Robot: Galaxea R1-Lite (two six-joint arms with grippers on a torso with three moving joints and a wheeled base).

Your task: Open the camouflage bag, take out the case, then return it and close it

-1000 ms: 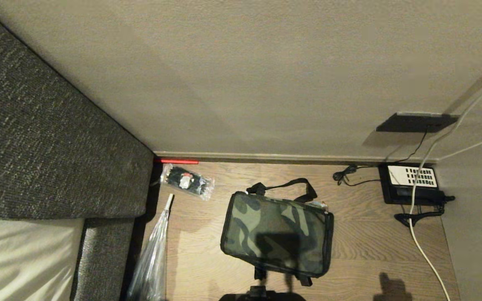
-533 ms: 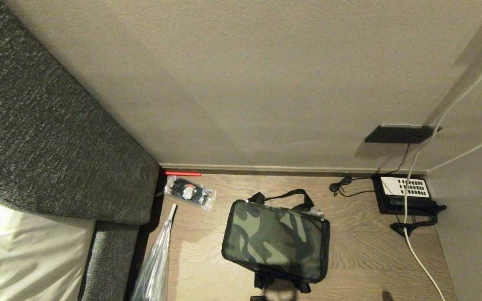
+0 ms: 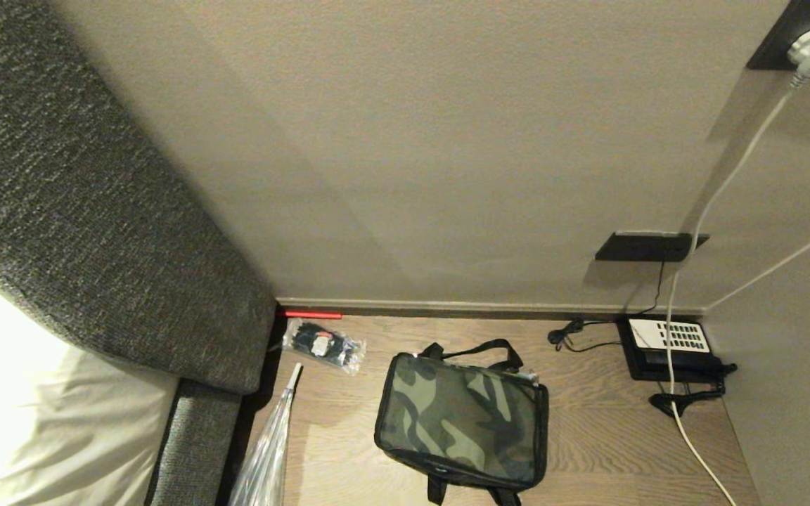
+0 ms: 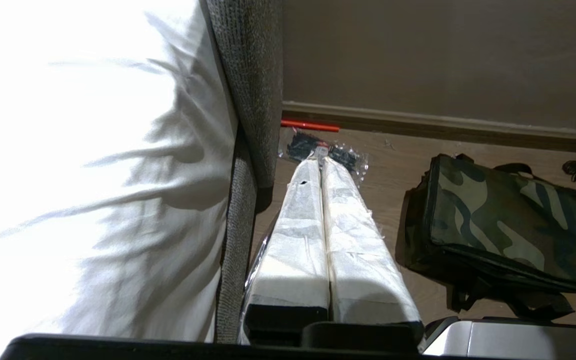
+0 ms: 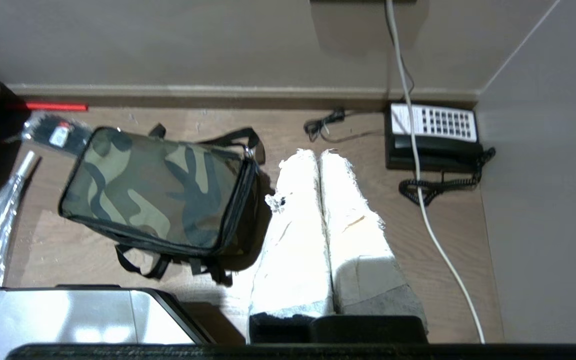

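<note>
The camouflage bag (image 3: 463,420) lies zipped shut on the wooden floor near the wall, its black straps sticking out at both ends. It also shows in the left wrist view (image 4: 508,225) and the right wrist view (image 5: 160,192). The case is hidden from view. My left gripper (image 4: 321,161) hangs shut and empty above the floor, off to the bag's left beside the bed. On the bag's other side my right gripper (image 5: 318,152) is shut and empty too, between the bag and the telephone. Neither arm shows in the head view.
A grey upholstered bed frame (image 3: 95,232) with white bedding fills the left. A clear plastic packet (image 3: 324,344), a long clear wrapper (image 3: 268,450) and a red strip (image 3: 312,315) lie by it. A black telephone (image 3: 666,348) with cords and a white cable (image 3: 686,429) occupy the right corner.
The head view has tilted upward: the whole scene slid down the picture and a wall socket with a white plug came into view. The bag and both grippers stayed put.
</note>
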